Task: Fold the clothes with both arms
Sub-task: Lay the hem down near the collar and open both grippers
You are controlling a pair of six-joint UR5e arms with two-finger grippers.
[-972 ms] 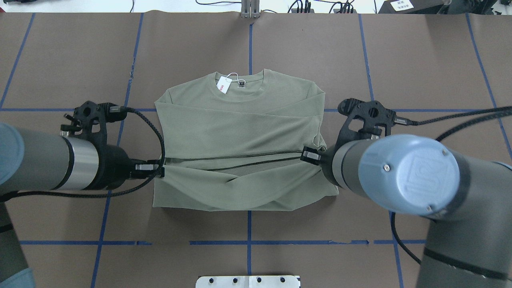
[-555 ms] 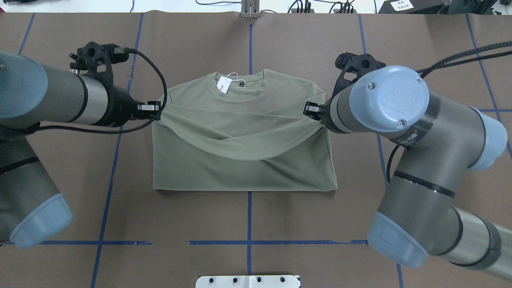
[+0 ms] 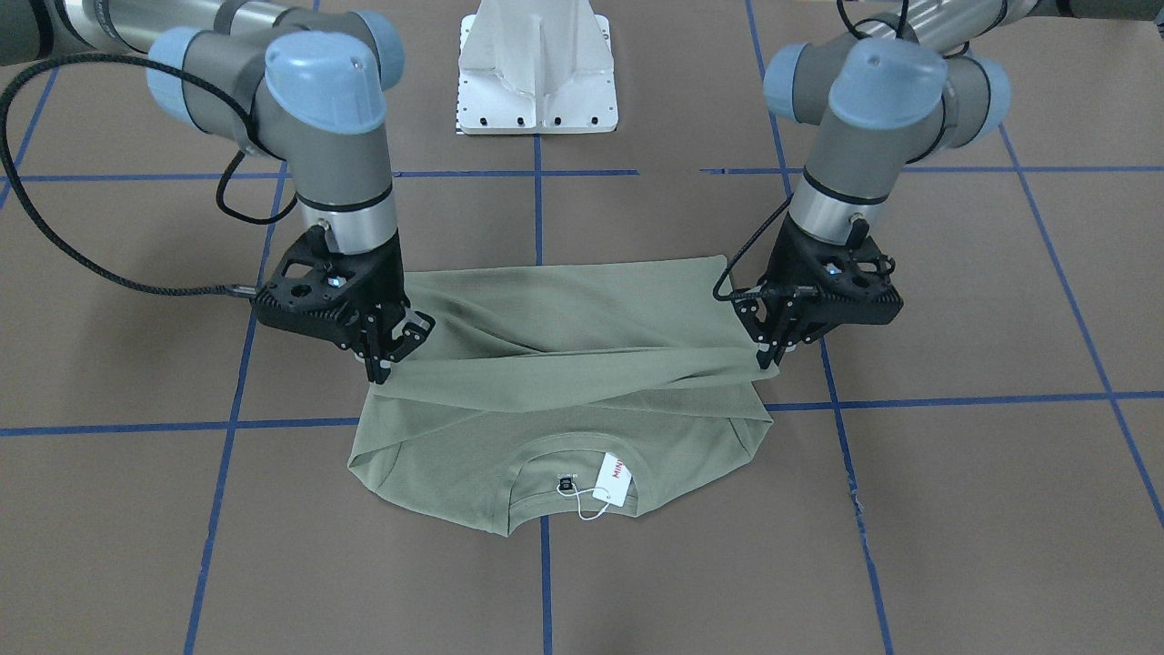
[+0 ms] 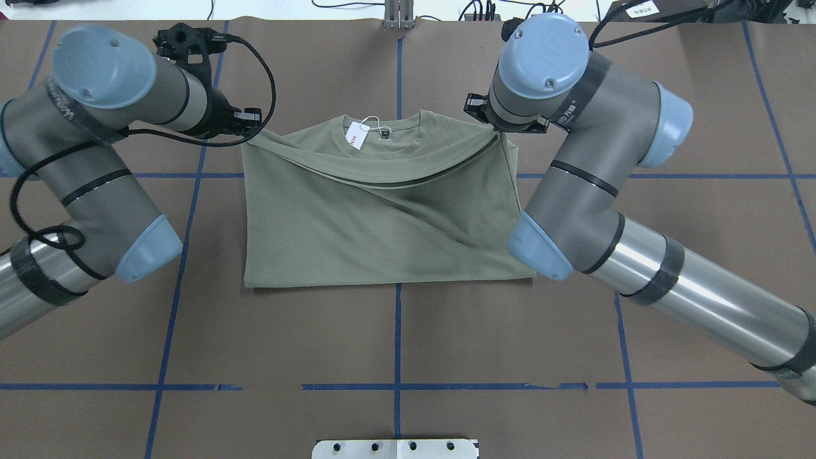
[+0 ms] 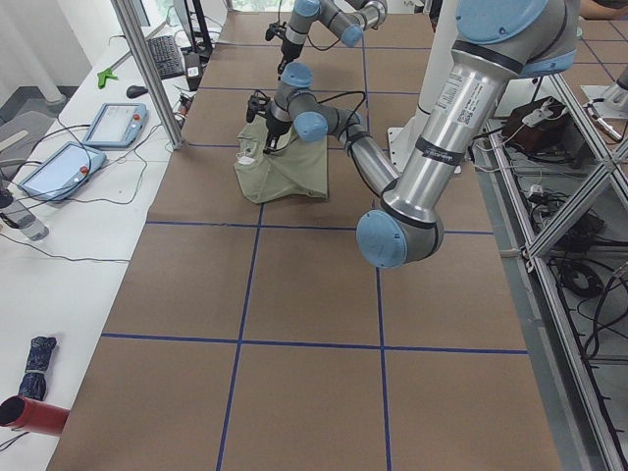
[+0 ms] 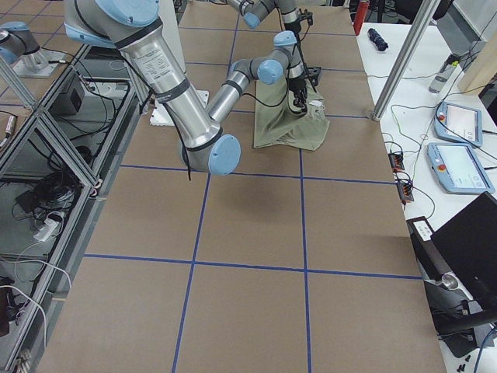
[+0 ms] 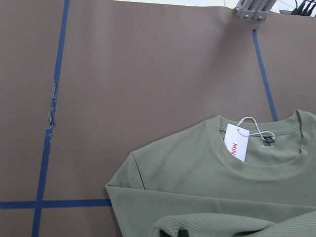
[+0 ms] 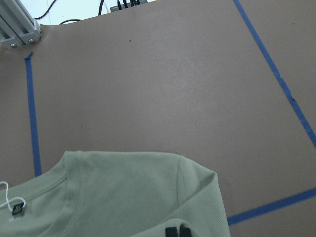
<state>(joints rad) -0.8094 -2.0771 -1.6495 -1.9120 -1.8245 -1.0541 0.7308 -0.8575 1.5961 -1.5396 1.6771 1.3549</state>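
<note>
The sage-green shirt (image 4: 382,223) lies in the middle of the brown table, collar and white hang tag (image 4: 357,135) at the far side. Its near half is folded up and over toward the collar. My left gripper (image 4: 252,129) is shut on the left corner of the lifted hem, by the left shoulder. My right gripper (image 4: 494,129) is shut on the right corner, by the right shoulder. The hem sags between them, just above the chest. In the front-facing view the shirt (image 3: 564,364) hangs from the left gripper (image 3: 773,353) and the right gripper (image 3: 382,366). The left wrist view shows the collar and tag (image 7: 236,143).
The white base pedestal (image 3: 536,73) stands at my side of the table. Blue tape lines (image 4: 395,386) grid the brown cover. A metal post (image 4: 398,16) stands at the far edge. Tablets (image 5: 118,123) lie on the white side table beyond it.
Both grippers have carried the hem away from me, from mid-shirt up to the shoulders. The fold line at the near edge has moved farther up the table.
</note>
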